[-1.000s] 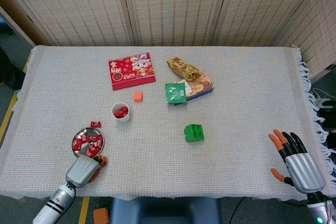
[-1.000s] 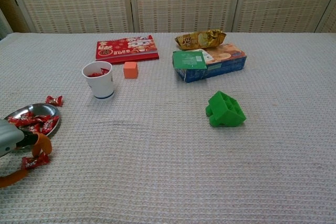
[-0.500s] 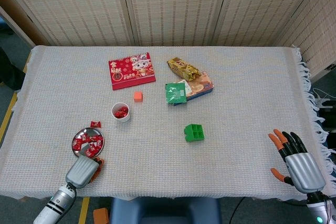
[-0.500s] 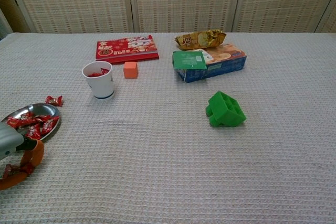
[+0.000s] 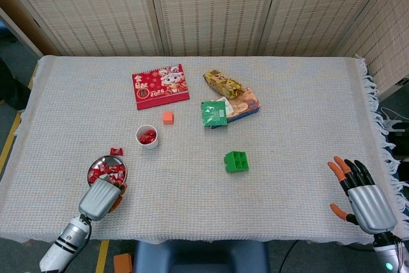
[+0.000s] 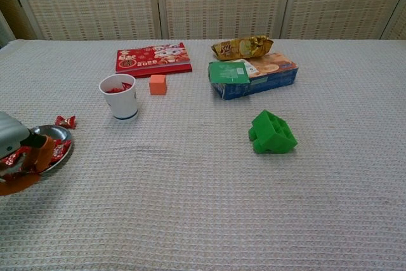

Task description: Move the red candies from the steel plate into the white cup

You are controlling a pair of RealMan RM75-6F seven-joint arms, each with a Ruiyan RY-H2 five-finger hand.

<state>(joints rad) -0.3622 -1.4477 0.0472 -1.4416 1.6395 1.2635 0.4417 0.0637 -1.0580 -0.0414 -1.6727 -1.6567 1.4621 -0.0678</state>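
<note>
A light, crinkly red wrapped candy from the cloth beside the round steel plate (image 5: pixel 96 166) is being pinched at the body by left hand (image 5: pixel 100 198) fingers (image 6: pixel 43 152).

I seem to work in an indoor test room: woven screen panels (image 5: pixel 211 4) behind my cloth-covered table (image 5: pixel 287 158), yellow floor tape (image 5: pixel 7 145) beside it, props scattered about.

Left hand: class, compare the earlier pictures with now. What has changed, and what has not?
The left hand has moved forward, from the table's near edge up over the steel plate, its fingers now over the red candies. The white cup, the stray candy and the right hand stayed put.
</note>
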